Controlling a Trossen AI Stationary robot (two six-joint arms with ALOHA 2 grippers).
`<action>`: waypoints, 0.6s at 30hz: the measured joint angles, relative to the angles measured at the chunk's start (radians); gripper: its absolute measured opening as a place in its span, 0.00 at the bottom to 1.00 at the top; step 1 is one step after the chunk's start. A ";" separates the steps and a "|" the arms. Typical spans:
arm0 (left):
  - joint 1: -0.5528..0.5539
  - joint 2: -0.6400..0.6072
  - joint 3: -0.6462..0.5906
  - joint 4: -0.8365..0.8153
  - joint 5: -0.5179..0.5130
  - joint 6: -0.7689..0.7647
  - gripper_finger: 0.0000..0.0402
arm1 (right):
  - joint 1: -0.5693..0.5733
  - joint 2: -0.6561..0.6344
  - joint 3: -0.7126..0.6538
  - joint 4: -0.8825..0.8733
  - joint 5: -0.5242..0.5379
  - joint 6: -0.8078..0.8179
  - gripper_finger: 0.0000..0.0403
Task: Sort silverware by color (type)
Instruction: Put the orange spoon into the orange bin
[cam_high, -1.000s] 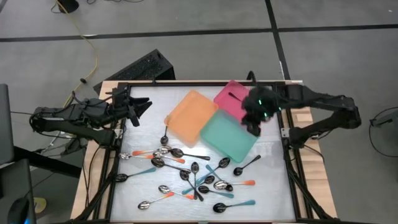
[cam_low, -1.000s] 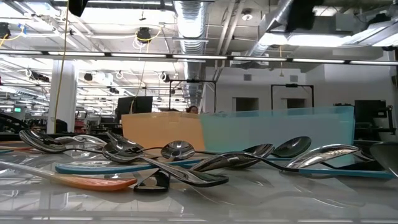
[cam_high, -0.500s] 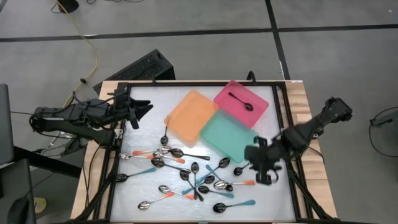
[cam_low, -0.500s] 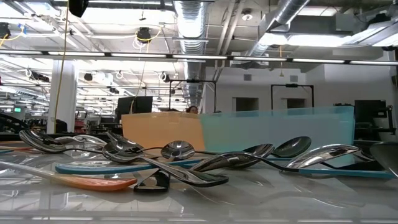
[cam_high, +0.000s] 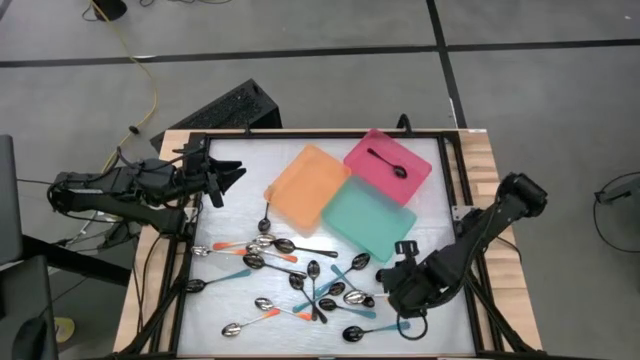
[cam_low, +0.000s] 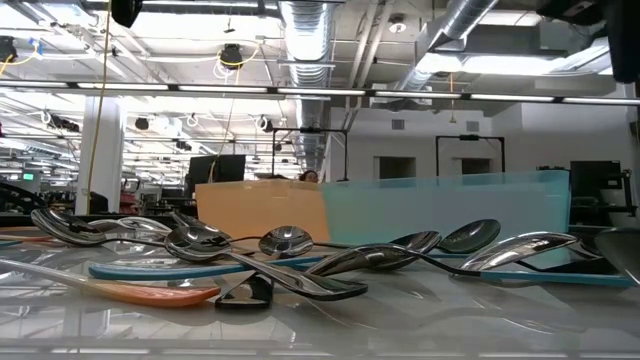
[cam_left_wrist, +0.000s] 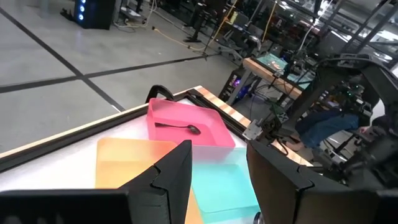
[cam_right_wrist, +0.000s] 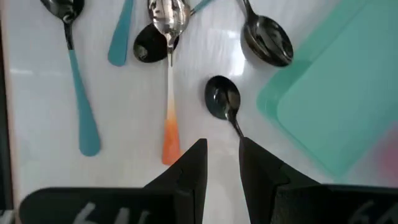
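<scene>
Several spoons lie scattered on the table's near half, with orange, teal or black handles. One black spoon lies in the pink tray. My right gripper hovers open, pointing down, over the right end of the scatter. In the right wrist view its right-hand finger stands over the handle of a black spoon. An orange-handled spoon lies beside that. My left gripper waits open at the table's far left, holding nothing.
The orange tray and teal tray sit side by side with the pink tray on the table's far half. A dark frame rims the table. Bare white surface lies near the right corner. Teal-handled spoons lie close to the black spoon.
My right gripper has swung from over the pink tray toward the table's near edge, then slightly left and down, and now hangs over the spoons at the right of the scatter. The pink tray is now uncovered, showing a black spoon lying in it. The left arm stayed still.
</scene>
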 joint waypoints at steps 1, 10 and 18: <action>0.000 0.002 0.000 0.000 -0.001 0.000 0.35 | 0.000 0.002 0.000 0.011 0.011 -0.007 0.25; 0.000 0.045 0.000 0.001 -0.008 -0.001 0.35 | 0.019 -0.169 -0.265 0.294 0.005 0.076 0.25; 0.001 0.134 0.000 0.012 0.076 -0.051 0.35 | 0.018 -0.282 -0.449 0.362 -0.017 0.030 0.25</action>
